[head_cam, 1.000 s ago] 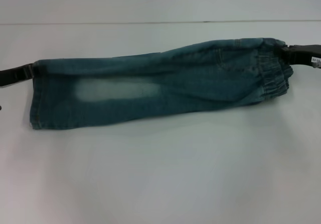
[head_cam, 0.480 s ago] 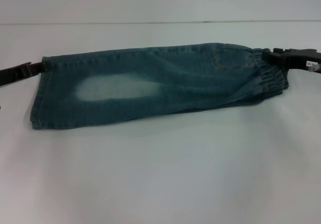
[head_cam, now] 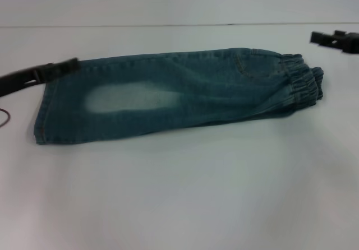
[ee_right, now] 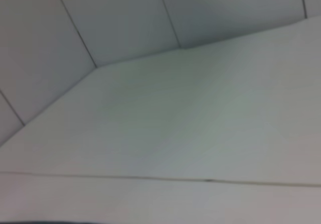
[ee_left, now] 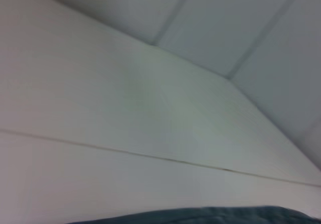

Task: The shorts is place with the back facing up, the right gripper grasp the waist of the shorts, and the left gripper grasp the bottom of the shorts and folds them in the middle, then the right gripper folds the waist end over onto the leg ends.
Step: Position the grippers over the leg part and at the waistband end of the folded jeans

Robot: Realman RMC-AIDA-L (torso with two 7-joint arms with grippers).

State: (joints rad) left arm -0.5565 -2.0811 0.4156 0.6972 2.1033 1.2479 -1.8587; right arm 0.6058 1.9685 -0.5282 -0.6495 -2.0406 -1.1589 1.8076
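While the shorts lie folded lengthwise on the white counter, the left arm reaches in low from the left edge of the head view, its dark link nearly level. The left end effector sits at the far corner of the leg ends, its tip well above the denim there; whether its fingers are apart or together cannot be told. Rightward from it the shorts stretch as one long band, a pale faded patch close by and the waist end with its ruffled elastic at the other end. The right end effector hovers beyond and to the right of that waistband, clear of the cloth, holding nothing; its finger spacing cannot be told either. The left wrist view catches only a strip of denim at its edge and bare counter.
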